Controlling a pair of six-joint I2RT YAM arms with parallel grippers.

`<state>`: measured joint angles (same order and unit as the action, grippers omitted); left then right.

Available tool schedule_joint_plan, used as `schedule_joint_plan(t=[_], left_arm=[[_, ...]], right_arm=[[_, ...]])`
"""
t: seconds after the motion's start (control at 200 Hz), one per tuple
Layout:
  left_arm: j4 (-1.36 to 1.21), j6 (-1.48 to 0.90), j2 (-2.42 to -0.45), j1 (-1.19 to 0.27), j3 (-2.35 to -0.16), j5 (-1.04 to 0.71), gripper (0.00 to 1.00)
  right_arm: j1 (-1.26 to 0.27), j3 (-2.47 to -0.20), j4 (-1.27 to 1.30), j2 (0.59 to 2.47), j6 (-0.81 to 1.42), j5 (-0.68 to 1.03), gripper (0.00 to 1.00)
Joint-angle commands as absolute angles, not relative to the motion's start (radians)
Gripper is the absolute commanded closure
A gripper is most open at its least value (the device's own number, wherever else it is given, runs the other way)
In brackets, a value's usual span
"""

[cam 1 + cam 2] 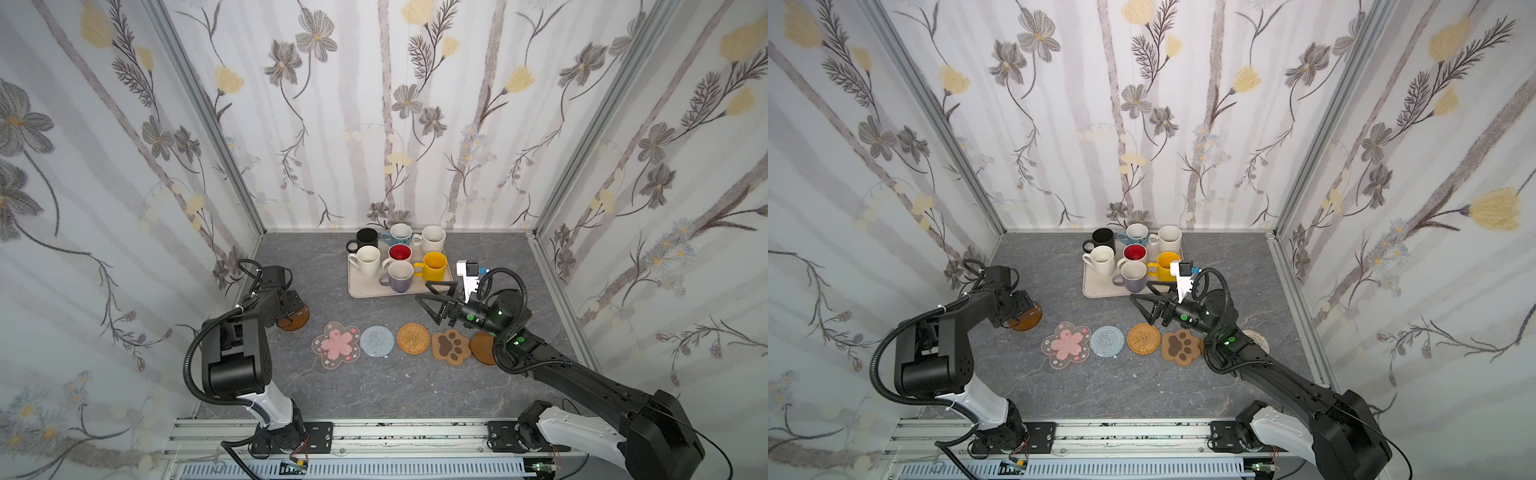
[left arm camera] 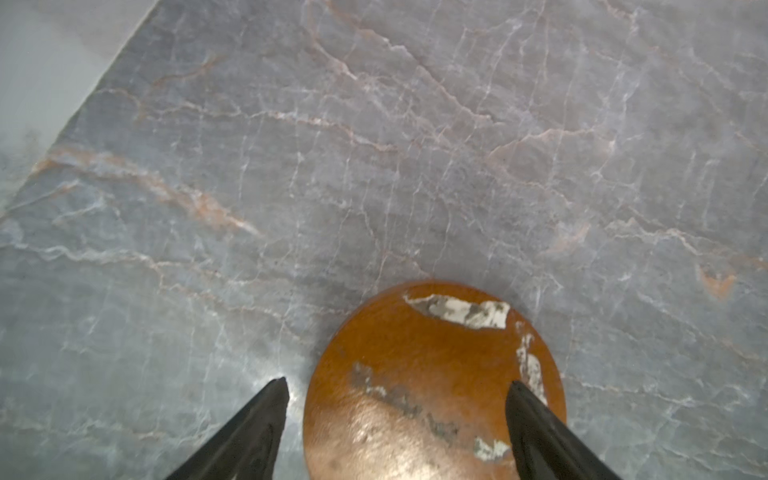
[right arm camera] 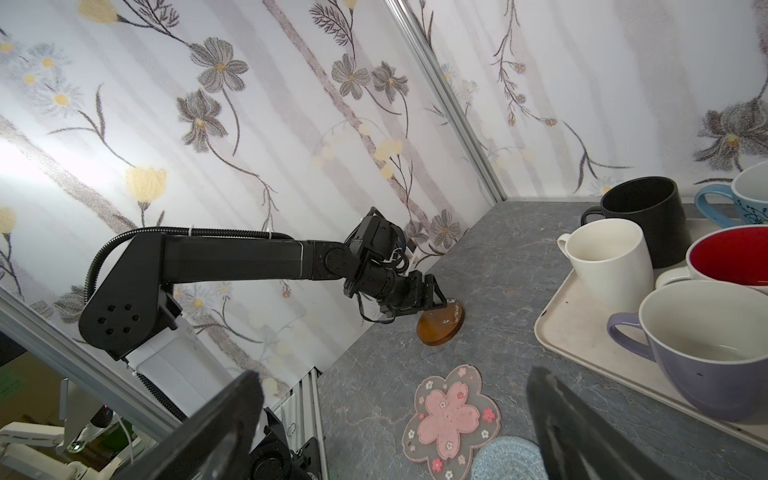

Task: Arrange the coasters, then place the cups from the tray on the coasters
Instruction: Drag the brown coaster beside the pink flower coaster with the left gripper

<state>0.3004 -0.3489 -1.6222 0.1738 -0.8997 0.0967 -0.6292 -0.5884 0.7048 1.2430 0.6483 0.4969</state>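
Several cups stand on the cream tray (image 1: 365, 289), among them black (image 1: 367, 239), yellow (image 1: 435, 266) and lavender (image 1: 401, 276). Coasters lie in a row in front: pink blossom (image 1: 336, 344), grey-blue (image 1: 377, 340), rattan (image 1: 413, 338), paw (image 1: 451, 345) and a brown disc (image 1: 482, 348) half under my right arm. A white woven coaster (image 1: 1261, 338) peeks out behind that arm. My left gripper (image 2: 399, 386) is open low over a second brown disc (image 2: 432, 374) lying flat at the left; one fingertip is beside it. My right gripper (image 1: 423, 291) hangs open and empty by the tray's front edge.
Floral walls close the table in on the left, back and right. Bare grey marble table (image 1: 374, 390) lies between the coaster row and the metal rail (image 1: 374, 432) at the front. The left arm (image 3: 232, 262) reaches along the left wall.
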Motion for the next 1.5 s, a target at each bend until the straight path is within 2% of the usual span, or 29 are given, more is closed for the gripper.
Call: schedule_joint_plan(t=[0.0,0.235,0.485,0.949,1.289,1.494], left_arm=[[0.297,-0.401,-1.557,0.173,-0.864,0.102,0.15],[0.319,-0.412,-1.509,0.166,-0.938,0.046,0.16],[0.429,-0.365,-1.675,0.151,-1.072,0.095,0.18],[0.493,-0.336,-1.869,0.128,-1.246,0.105,0.21],[0.508,-0.361,-1.913,0.107,-1.214,0.15,0.24],[0.508,-0.383,-1.879,0.105,-1.156,0.155,0.31]], right_arm=[[-0.628,-0.586,0.687,1.221,0.636,0.479,0.0],[-0.624,-0.578,0.652,1.176,0.618,0.432,0.0],[-0.607,-0.569,0.651,1.173,0.618,0.422,0.0],[-0.588,-0.571,0.654,1.221,0.622,0.423,0.0],[-0.582,-0.572,0.659,1.229,0.626,0.434,0.0],[-0.581,-0.571,0.666,1.229,0.63,0.439,0.0]])
